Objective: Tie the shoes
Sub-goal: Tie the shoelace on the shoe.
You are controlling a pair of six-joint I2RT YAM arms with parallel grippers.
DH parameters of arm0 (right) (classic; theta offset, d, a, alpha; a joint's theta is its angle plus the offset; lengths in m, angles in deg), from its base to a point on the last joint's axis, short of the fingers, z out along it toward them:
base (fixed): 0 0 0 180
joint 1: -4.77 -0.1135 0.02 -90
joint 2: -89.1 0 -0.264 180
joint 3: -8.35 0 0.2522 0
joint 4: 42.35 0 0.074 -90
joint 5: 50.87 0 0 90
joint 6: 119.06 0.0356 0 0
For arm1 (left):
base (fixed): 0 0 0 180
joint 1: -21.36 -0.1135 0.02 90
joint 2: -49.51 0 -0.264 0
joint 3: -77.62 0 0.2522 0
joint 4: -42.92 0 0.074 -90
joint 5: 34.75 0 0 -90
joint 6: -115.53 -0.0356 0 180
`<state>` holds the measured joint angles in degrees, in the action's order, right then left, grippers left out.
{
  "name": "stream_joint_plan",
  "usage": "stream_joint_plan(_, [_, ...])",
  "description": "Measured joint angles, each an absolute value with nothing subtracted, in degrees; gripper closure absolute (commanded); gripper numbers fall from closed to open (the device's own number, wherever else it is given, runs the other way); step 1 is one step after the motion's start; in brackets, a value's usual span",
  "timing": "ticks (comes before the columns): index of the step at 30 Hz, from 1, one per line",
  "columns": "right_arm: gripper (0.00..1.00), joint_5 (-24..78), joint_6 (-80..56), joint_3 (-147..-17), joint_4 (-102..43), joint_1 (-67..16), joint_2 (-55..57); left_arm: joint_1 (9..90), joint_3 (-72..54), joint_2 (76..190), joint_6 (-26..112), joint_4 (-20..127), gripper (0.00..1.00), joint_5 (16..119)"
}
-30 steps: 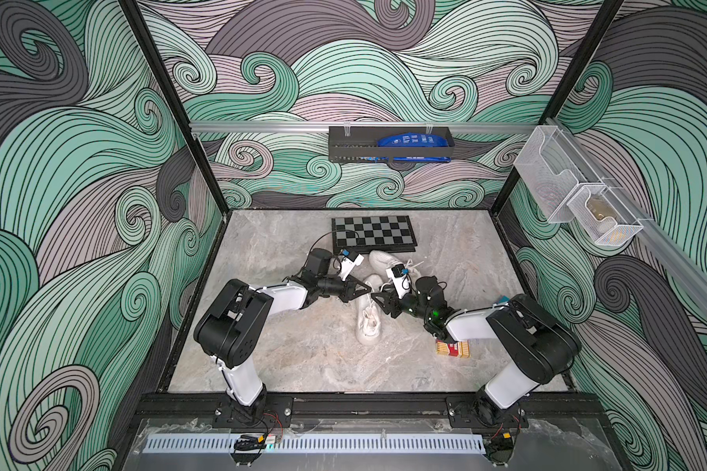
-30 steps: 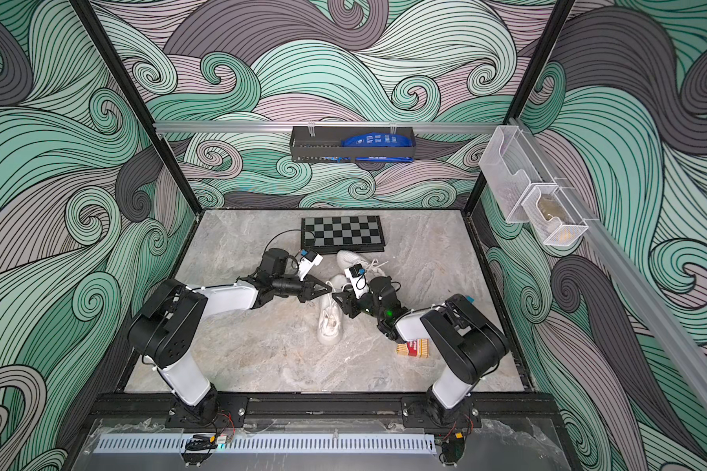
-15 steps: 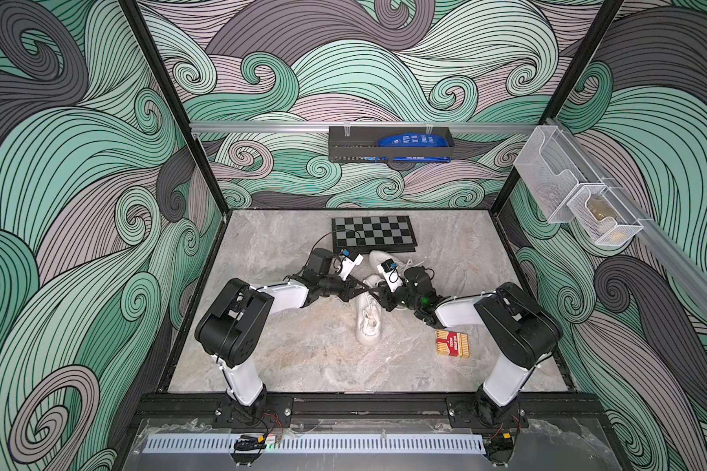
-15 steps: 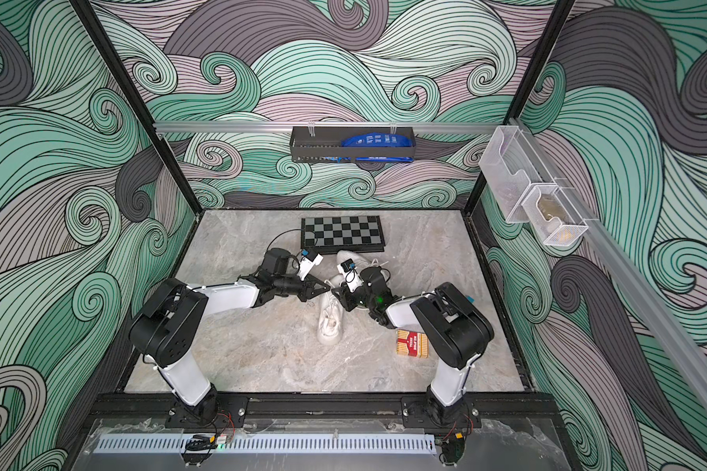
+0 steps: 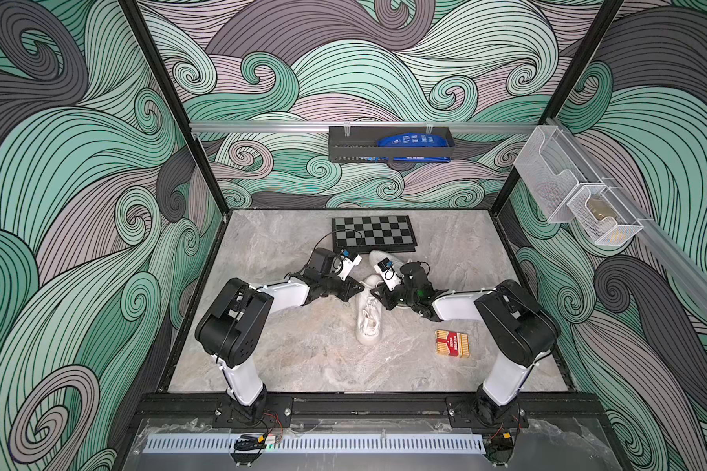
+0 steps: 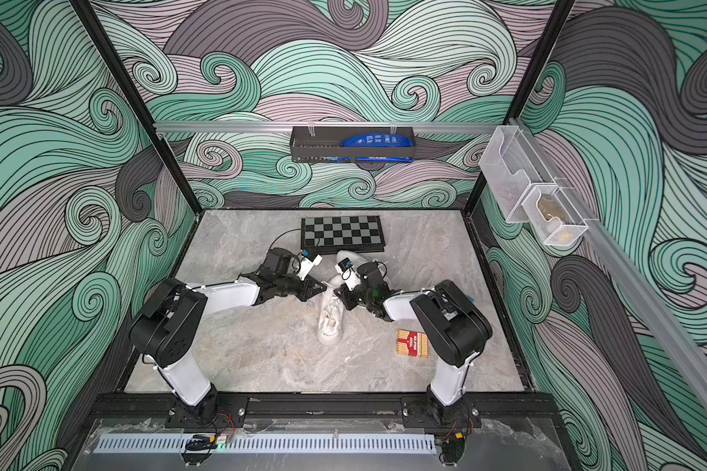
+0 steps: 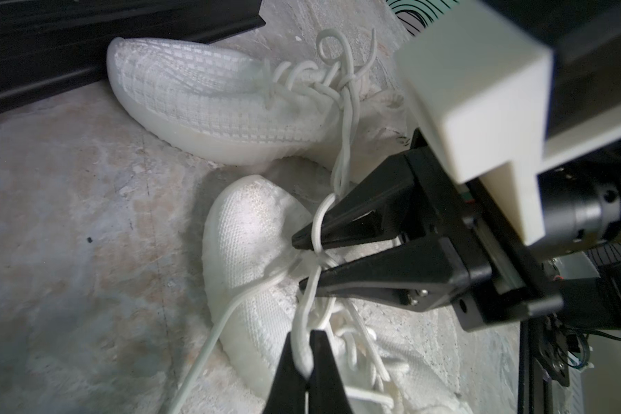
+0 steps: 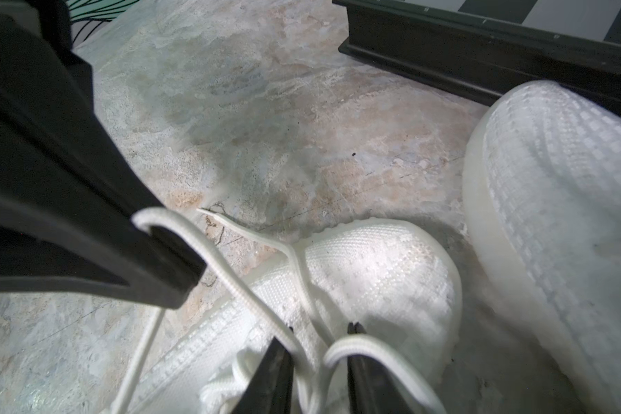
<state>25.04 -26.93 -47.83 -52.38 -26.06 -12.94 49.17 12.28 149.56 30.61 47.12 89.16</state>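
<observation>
Shoes (image 5: 369, 322) beside chessboard (image 5: 374, 232) edge (open table (image 5: 303, 359) nearside); left fingers (image 7: 325, 376) pinch lace (image 7: 302, 344), right fingers (image 7: 366, 215) spread.

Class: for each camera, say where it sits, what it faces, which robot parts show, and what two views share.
Both top views: high in front, looking down on the table; left arm, right arm.
Left wrist: arm-mounted, facing near shoe, far shoe; left tool pinching a lace, right tool open.
Right wrist: arm-mounted, facing their toes; both tools.
Shared: both wrists see the lace.
</observation>
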Motion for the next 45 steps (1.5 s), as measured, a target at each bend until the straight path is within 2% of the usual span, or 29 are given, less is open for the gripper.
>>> stream_joint_plan(5, [0.87, 24.61, -28.05, -49.86, -49.01, -26.06, -13.77, 49.2, 12.26, 149.56, 30.61, 47.6, 1.0, 89.12])
stream_joint_plan(9, [0.92, 23.86, -28.48, -51.61, -46.87, -26.08, -14.84, 49.2, 12.24, 149.56, 30.61, 48.19, 1.0, 89.12])
stream_joint_plan(12, [1.0, 23.49, -29.09, -53.49, -44.75, -26.13, -15.94, 49.2, 12.24, 149.56, 30.61, 48.21, 1.0, 89.09])
stream_joint_plan(18, [1.0, 22.44, -29.31, -54.21, -42.96, -26.13, -15.72, 49.2, 12.22, 149.56, 30.77, 49.46, 1.0, 87.54])
stream_joint_plan(30, [1.0, 14.49, -24.96, -51.19, -39.26, -26.06, -4.68, 49.2, 12.22, 149.48, 32.01, 51.16, 0.8, 84.24])
stream_joint_plan(32, [1.0, 13.72, -24.31, -50.25, -38.98, -26.06, -3.83, 49.2, 12.22, 149.35, 31.47, 51.62, 0.73, 83.96])
stream_joint_plan(37, [1.0, 11.45, -23.37, -49.01, -38.19, -26.06, -1.16, 49.2, 12.24, 147.51, 28.21, 53.35, 0.45, 83.63])
stream_joint_plan(40, [1.0, 11.34, -23.08, -49.01, -38.23, -26.06, 0.54, 49.2, 12.26, 146.13, 26.2, 53.04, 0.38, 83.59])
stream_joint_plan(45, [1.0, 11.49, -23.06, -49.01, -38.3, -26.02, 0.28, 49.2, 11.82, 146.59, 23.2, 52.89, 0.34, 84.11])
